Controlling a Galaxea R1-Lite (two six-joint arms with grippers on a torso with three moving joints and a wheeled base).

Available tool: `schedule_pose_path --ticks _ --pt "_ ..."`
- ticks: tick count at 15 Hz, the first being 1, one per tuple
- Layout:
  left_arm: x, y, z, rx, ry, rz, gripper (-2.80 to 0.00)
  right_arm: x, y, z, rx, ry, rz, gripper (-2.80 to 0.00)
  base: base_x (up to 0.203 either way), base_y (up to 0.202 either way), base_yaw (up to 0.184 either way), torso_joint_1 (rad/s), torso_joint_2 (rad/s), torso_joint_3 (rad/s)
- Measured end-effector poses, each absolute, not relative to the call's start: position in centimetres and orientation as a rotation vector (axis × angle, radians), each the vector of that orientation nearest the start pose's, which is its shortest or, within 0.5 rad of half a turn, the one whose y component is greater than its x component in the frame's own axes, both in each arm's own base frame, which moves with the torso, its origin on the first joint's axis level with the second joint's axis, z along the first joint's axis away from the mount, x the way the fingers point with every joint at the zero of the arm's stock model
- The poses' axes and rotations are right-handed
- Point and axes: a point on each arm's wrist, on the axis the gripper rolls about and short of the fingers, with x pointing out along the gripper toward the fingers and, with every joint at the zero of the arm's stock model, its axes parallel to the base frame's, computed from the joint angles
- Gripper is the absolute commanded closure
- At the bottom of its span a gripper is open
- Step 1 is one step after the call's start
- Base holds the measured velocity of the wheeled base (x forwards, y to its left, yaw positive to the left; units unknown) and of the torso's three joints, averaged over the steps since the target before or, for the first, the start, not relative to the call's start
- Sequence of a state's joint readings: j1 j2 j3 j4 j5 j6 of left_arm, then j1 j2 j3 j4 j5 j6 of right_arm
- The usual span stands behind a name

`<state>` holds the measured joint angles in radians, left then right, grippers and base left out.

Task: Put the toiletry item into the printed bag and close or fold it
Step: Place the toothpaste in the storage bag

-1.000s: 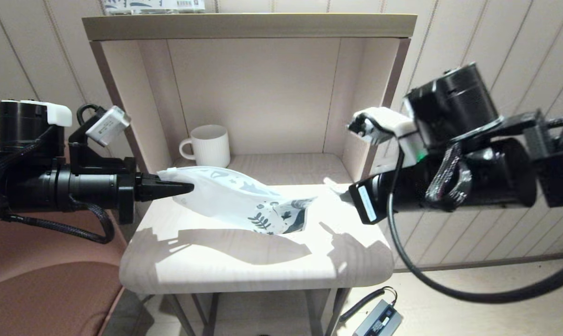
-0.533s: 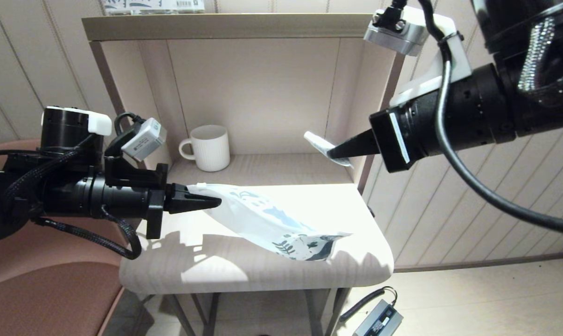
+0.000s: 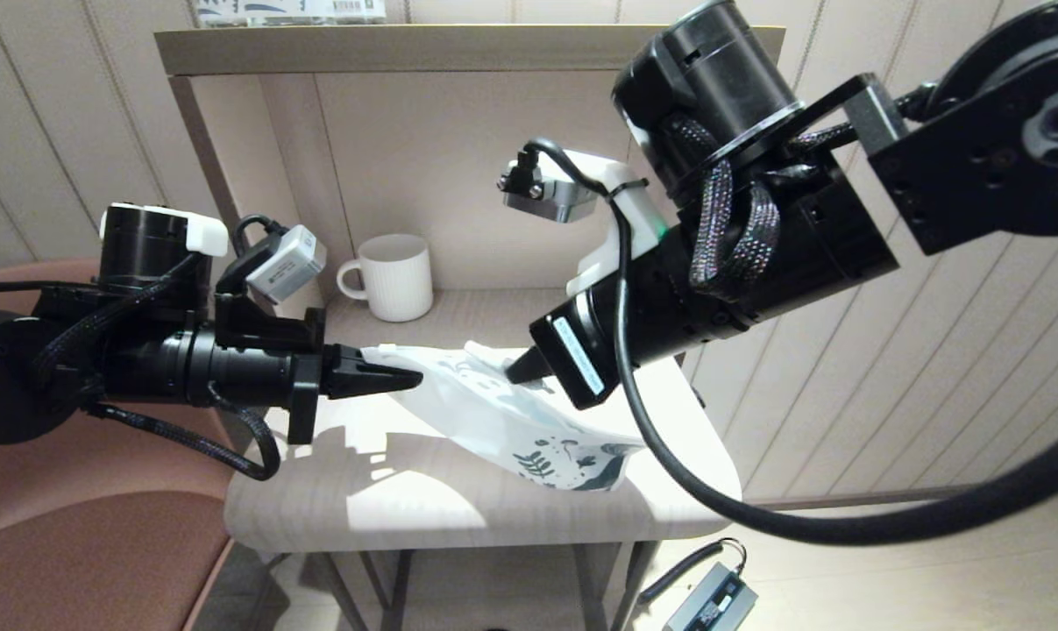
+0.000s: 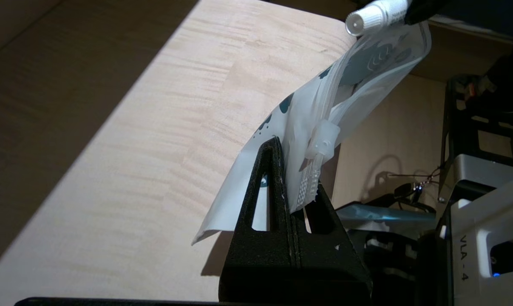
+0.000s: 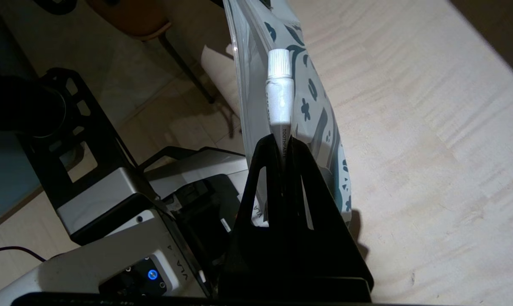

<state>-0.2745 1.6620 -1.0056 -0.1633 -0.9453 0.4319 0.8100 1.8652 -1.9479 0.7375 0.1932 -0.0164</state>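
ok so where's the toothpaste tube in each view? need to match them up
Head view: mostly hidden; only a white end shows at the right claw, over the printed bag.
Left wrist view: ribbed cap end pokes in at the bag's far open edge.
Right wrist view: tube centre frame, pinched in the right claw, cap pointing away alongside the bag.
Shared landmark: the printed bag, its zipper end held by the left claw.

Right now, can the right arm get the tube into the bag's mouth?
Probably yes. The left gripper holds the bag up by its zip end, and the right gripper has the tube cap-first at the opening, nothing between.
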Motion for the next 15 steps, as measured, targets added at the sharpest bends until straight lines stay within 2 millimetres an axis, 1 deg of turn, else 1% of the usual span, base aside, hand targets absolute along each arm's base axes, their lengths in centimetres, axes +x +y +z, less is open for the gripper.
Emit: schedule_pose_path --ticks 4,7,12,15 --pt "28.0 -9.8 20.6 0.195 0.234 -1.274 0.00 23.3 25.3 30.5 -0.232 0.675 0.971 0.00 0.000 0.000 0.000 0.000 0.00 0.000" --pt "28.0 -9.8 20.5 0.194 0.236 -1.275 0.00 23.4 25.4 30.4 -0.229 0.673 0.970 0.00 0.000 0.000 0.000 0.000 0.00 0.000" --pt "28.2 -9.8 20.5 0.193 0.238 -1.275 0.00 22.8 24.8 31.0 -0.223 0.668 0.967 0.00 0.000 0.000 0.000 0.000 0.00 0.000" --pt "28.3 -9.9 20.3 0.191 0.243 -1.275 0.00 22.1 24.6 30.8 -0.230 0.681 0.977 0.00 0.000 0.000 0.000 0.000 0.00 0.000"
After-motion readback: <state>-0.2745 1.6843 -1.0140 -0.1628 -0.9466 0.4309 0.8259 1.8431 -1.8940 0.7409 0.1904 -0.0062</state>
